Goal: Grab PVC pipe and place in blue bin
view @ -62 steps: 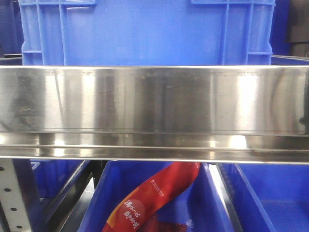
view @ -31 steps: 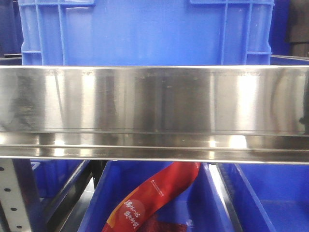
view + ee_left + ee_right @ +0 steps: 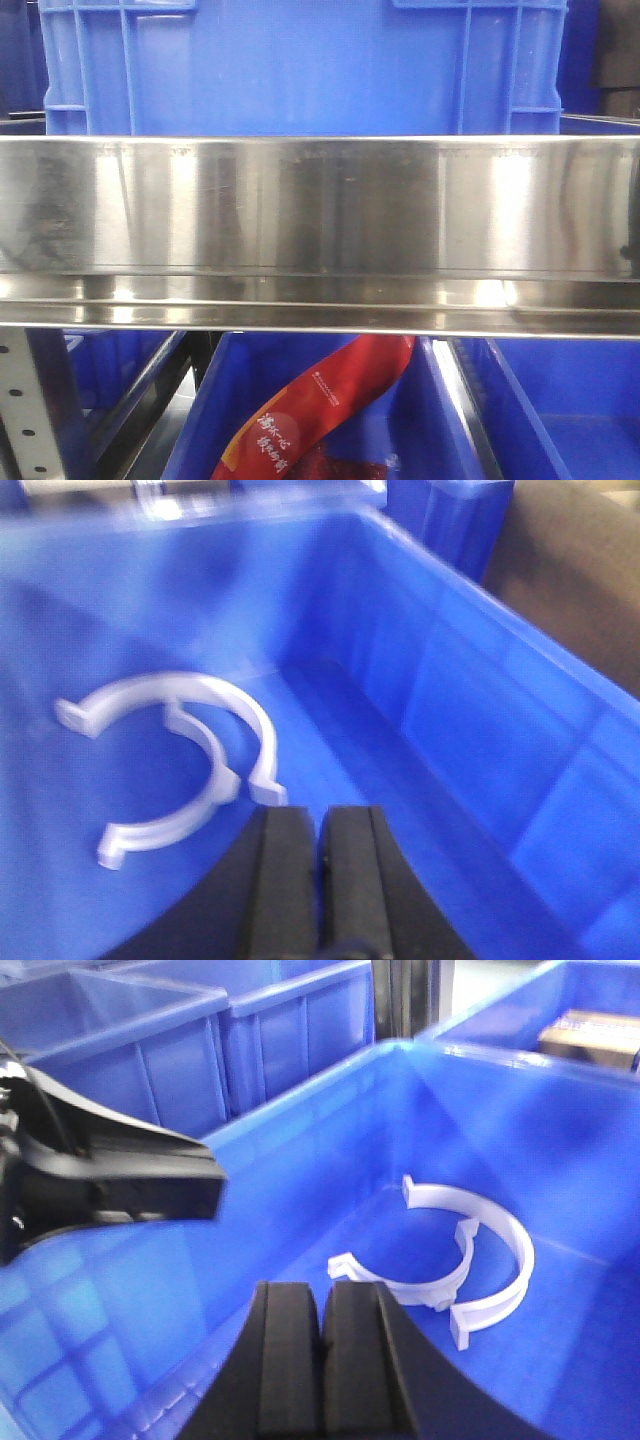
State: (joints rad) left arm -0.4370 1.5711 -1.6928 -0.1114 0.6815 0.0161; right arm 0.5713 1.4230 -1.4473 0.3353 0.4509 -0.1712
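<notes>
Two white plastic C-shaped clamps (image 3: 180, 765) lie overlapping on the blue plastic bin (image 3: 480, 700) floor; both black grippers (image 3: 320, 840) (image 3: 322, 1335) hover pressed together, empty.

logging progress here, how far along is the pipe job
Early stage. Done: both arms are over a blue bin, and two white C-shaped pieces lie on its floor, overlapping. In hand: nothing; the left gripper and right gripper have their fingers closed together and empty, above the pieces. Left: grasp the PVC pipe and place it in the blue bin named by the task.
</notes>
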